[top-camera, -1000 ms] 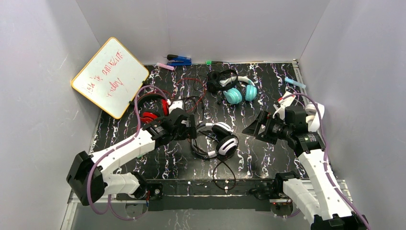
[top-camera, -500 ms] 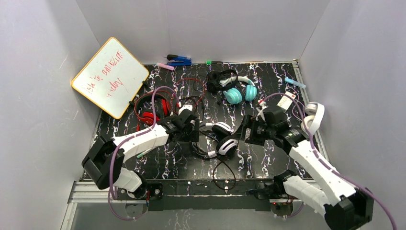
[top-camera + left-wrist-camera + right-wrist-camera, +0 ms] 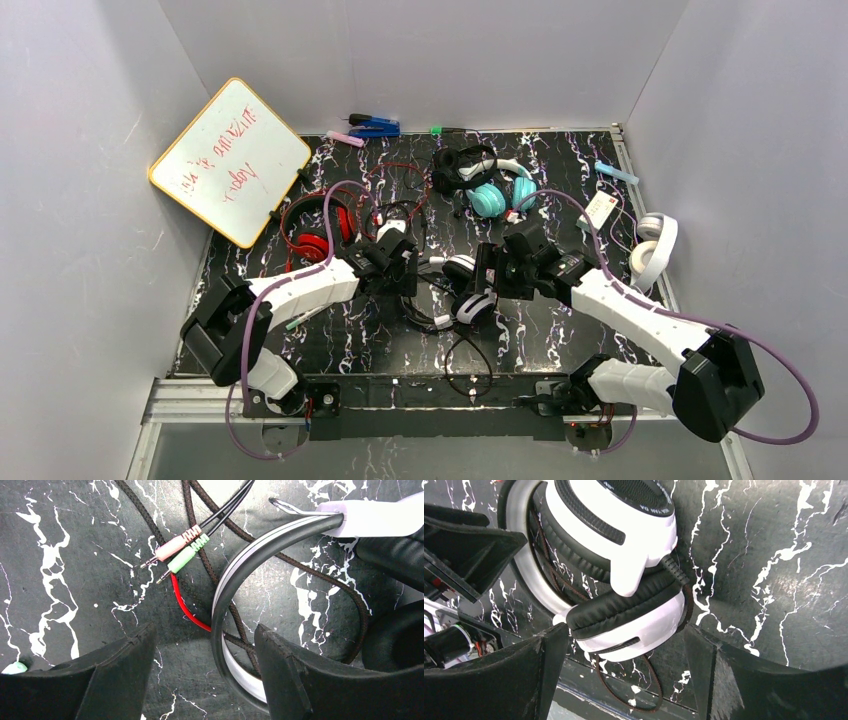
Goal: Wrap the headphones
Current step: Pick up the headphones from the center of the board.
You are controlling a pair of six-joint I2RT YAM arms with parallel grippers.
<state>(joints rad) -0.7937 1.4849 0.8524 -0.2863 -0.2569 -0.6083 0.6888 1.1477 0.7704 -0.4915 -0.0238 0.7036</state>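
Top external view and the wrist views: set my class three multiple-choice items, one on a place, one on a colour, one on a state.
1. Where does the whiteboard stand?
A. leaning at the left wall
B. flat at the table's middle
C. leaning at the right wall

2. What colours are the two jack plugs in the left wrist view?
A. both black
B. pink and green
C. blue and yellow

3. How is the right claw?
A. shut on a cord
B. shut on nothing
C. open, a finger on each side of the white-and-black headphones

Answers:
1 A, its upper edge rests against that wall.
2 B, one sleeve is pink and the other green.
3 C, both fingers stand apart with the cups between them.
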